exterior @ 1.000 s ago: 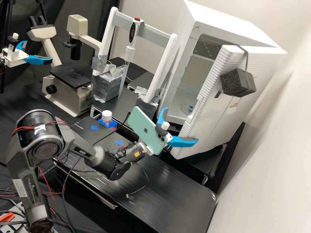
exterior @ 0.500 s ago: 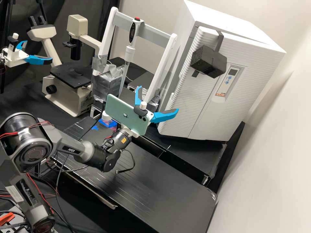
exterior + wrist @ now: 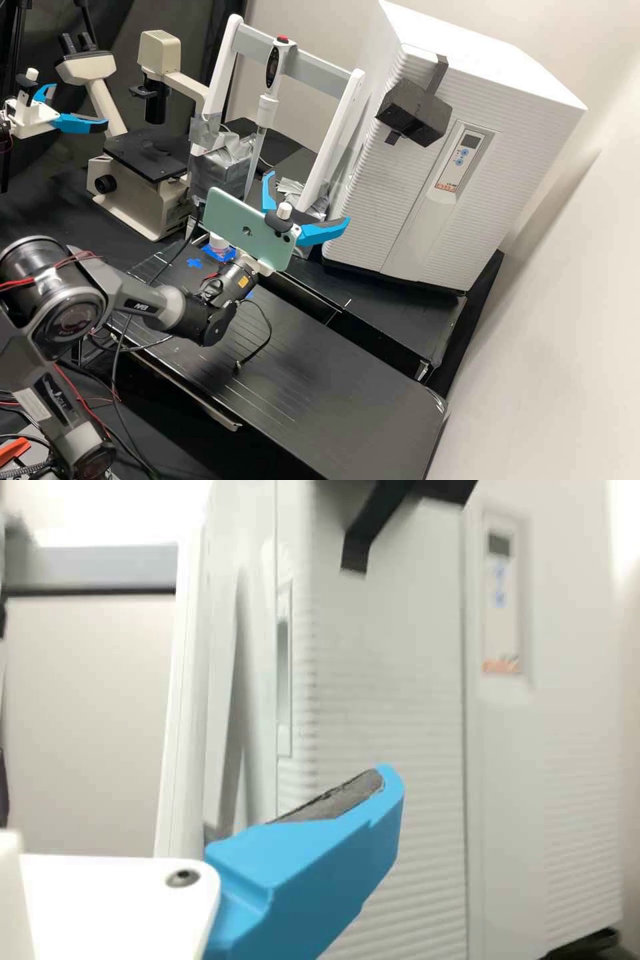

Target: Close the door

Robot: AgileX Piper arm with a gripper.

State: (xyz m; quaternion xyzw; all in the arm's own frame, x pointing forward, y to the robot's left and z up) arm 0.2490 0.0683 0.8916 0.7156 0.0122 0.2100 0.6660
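Note:
My gripper (image 3: 308,199) stands open beside the left edge of the white cabinet (image 3: 507,80), with nothing between its fingers. The tip of its right finger overlaps the lower left part of the ribbed door (image 3: 380,193); whether they touch I cannot tell. The door lies flat against the cabinet front, and its interior is hidden. A black foam block (image 3: 413,113) is strapped near the door's top. In the wrist view one blue finger of the gripper (image 3: 300,870) is in front of the ribbed door (image 3: 390,700).
Left of the cabinet, close behind the gripper, rises a white frame (image 3: 333,140) holding a pipette (image 3: 267,110). A microscope (image 3: 150,173) stands farther left. A white-capped bottle (image 3: 218,241) is behind the arm's wrist. The black bench (image 3: 333,400) runs in front.
The door has swung from wide open to flat against the cabinet, hiding the interior. My gripper has moved left and toward the back, staying open; over the last half second it shifted only slightly.

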